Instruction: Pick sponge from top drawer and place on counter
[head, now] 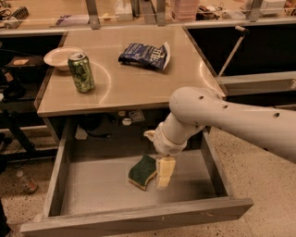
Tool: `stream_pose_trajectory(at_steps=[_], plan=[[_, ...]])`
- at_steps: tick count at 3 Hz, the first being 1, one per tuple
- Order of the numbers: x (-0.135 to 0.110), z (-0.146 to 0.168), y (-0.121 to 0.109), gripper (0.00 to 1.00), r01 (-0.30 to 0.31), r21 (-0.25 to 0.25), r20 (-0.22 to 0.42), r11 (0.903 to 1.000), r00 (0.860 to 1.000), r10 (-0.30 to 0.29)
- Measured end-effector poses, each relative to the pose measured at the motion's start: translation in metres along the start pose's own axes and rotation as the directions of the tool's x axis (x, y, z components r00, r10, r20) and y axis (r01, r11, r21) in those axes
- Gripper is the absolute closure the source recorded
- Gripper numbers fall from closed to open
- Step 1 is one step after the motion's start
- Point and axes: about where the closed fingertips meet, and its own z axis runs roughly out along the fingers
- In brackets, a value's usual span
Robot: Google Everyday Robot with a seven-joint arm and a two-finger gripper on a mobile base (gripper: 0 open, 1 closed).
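Observation:
The top drawer [99,187] stands pulled open below the counter [138,85]. The sponge [141,171], green face up over yellow foam, sits tilted on the drawer floor near the middle. My gripper [163,176] reaches down into the drawer from the right and sits right against the sponge's right edge. The white arm [222,115] crosses over the drawer's right side and hides the gripper's upper part.
On the counter stand a green can [82,71] at the left, a white bowl [59,57] behind it, and a dark blue chip bag [144,54] at the back middle. A long tan shelf [138,11] with metal posts runs behind. The drawer walls [59,173] hem in the gripper.

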Motion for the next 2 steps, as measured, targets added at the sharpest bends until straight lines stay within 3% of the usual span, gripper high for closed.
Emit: stream_pose_trajectory(at_steps=[2], plan=[[0.0116, 0.0220, -0.0115, 0.00, -0.047, 0.021, 0.061, 0.9987, 0.997, 0.045]])
